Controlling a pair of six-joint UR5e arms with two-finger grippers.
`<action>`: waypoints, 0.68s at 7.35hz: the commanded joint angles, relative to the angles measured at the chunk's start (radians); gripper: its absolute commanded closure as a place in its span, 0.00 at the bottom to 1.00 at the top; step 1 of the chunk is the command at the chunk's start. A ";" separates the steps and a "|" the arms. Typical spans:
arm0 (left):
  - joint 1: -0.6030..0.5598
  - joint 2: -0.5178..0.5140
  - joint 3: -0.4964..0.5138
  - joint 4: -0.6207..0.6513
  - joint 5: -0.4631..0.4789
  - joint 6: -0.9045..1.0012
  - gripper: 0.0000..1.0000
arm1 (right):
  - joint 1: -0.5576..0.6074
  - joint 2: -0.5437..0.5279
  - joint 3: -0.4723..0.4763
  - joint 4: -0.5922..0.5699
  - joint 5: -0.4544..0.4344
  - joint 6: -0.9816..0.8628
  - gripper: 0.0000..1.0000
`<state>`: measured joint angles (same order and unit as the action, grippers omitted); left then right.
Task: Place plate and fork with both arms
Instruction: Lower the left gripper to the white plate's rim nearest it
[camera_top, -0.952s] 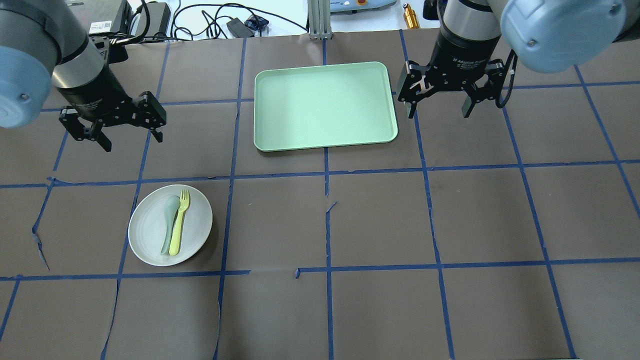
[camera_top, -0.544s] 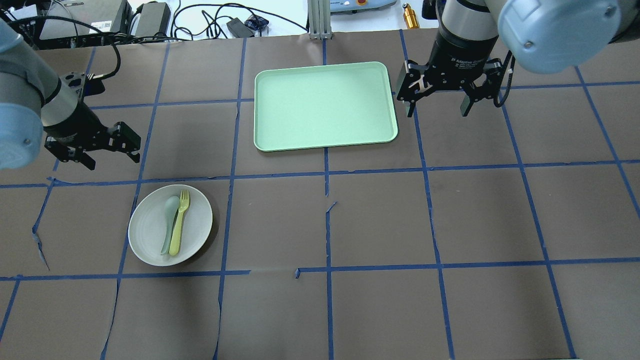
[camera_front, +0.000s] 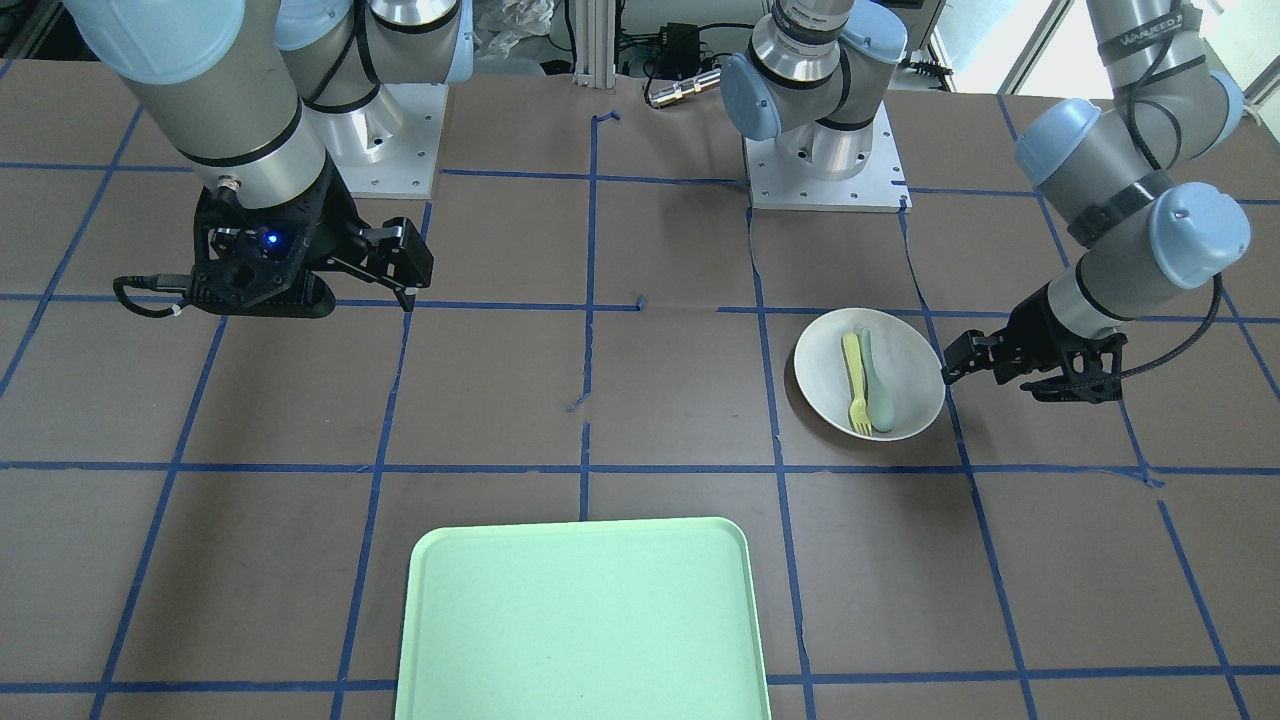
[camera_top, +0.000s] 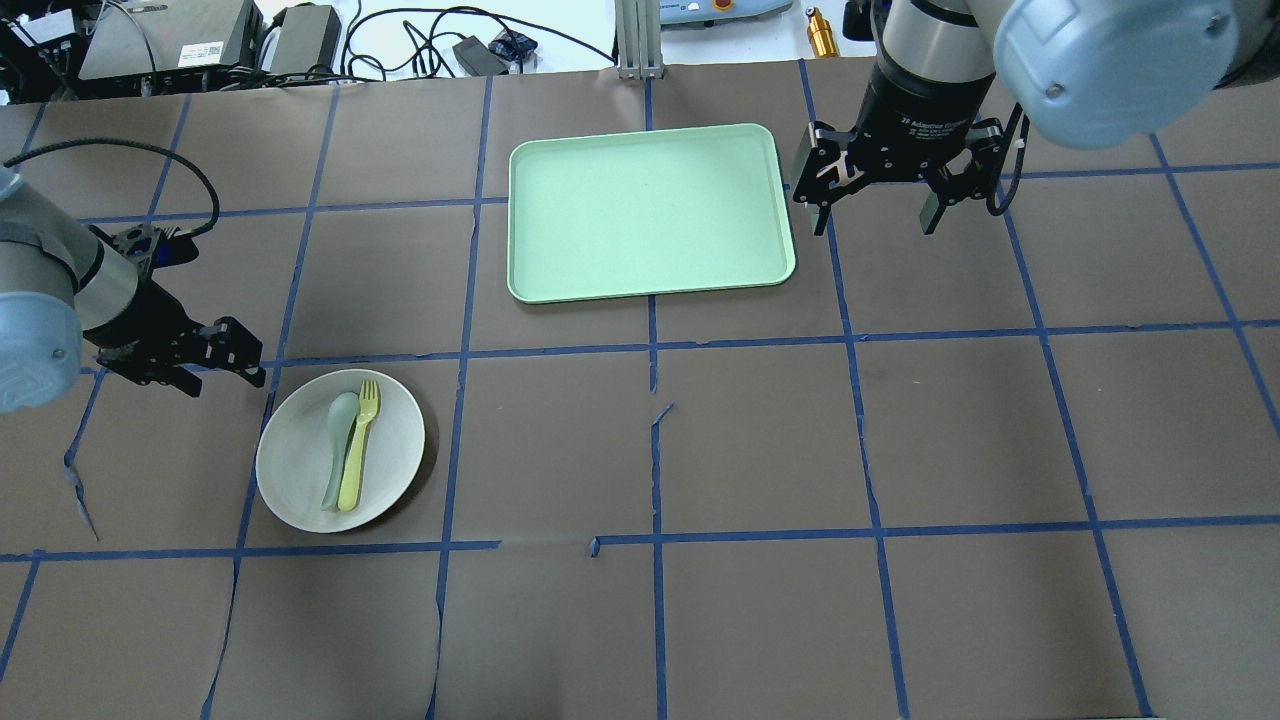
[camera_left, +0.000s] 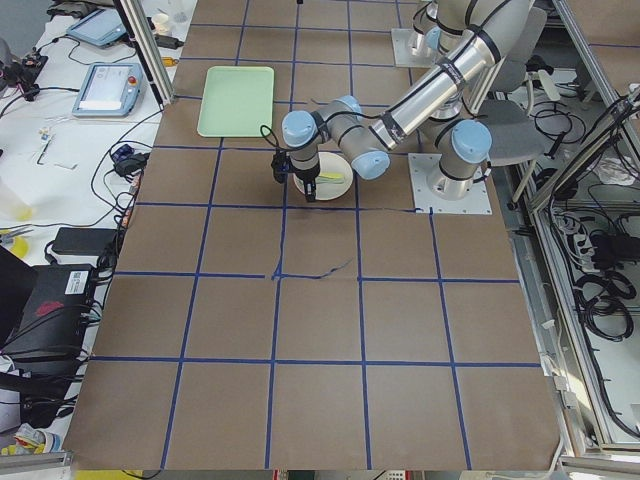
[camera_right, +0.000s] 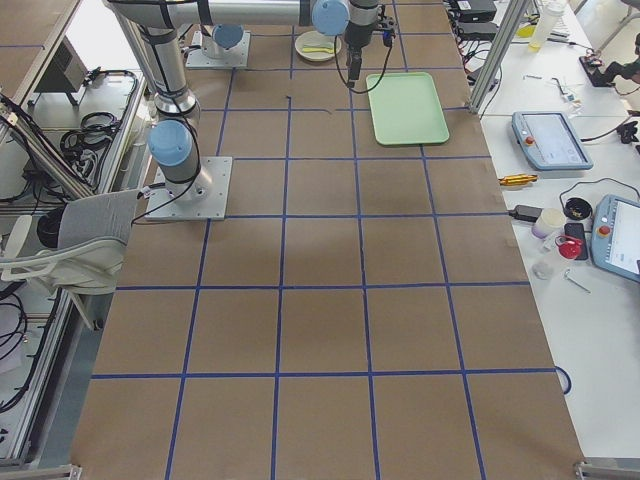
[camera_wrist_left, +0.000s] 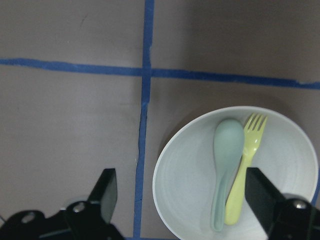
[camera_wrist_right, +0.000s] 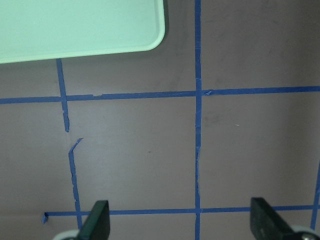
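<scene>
Jaws apart, the left gripper (camera_top: 222, 375) hovers at ten o'clock of the plate (camera_top: 290, 480), where the fork (camera_top: 357, 445) lies beside a spoon (camera_top: 336, 450); it should, seemingly, drop lower and straddle the rim squarely.

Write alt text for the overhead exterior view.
A white plate holding a yellow-green fork beside a grey-green spoon sits on the brown table, with the left gripper, jaws open, close by its rim. The right gripper, jaws open, hangs beside a mint-green tray.
</scene>
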<state>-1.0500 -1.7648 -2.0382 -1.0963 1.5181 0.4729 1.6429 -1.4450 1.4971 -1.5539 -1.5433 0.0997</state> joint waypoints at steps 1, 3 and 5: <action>0.005 -0.045 -0.013 -0.002 0.010 0.039 0.22 | 0.000 0.000 0.000 0.000 0.000 0.000 0.00; 0.005 -0.068 -0.023 -0.004 0.043 0.078 0.29 | 0.000 0.000 0.000 0.000 0.000 0.000 0.00; 0.005 -0.087 -0.027 -0.005 0.044 0.084 0.47 | 0.000 0.000 0.000 0.000 0.000 0.000 0.00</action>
<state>-1.0447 -1.8389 -2.0629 -1.1007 1.5579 0.5505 1.6429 -1.4450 1.4972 -1.5539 -1.5432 0.0997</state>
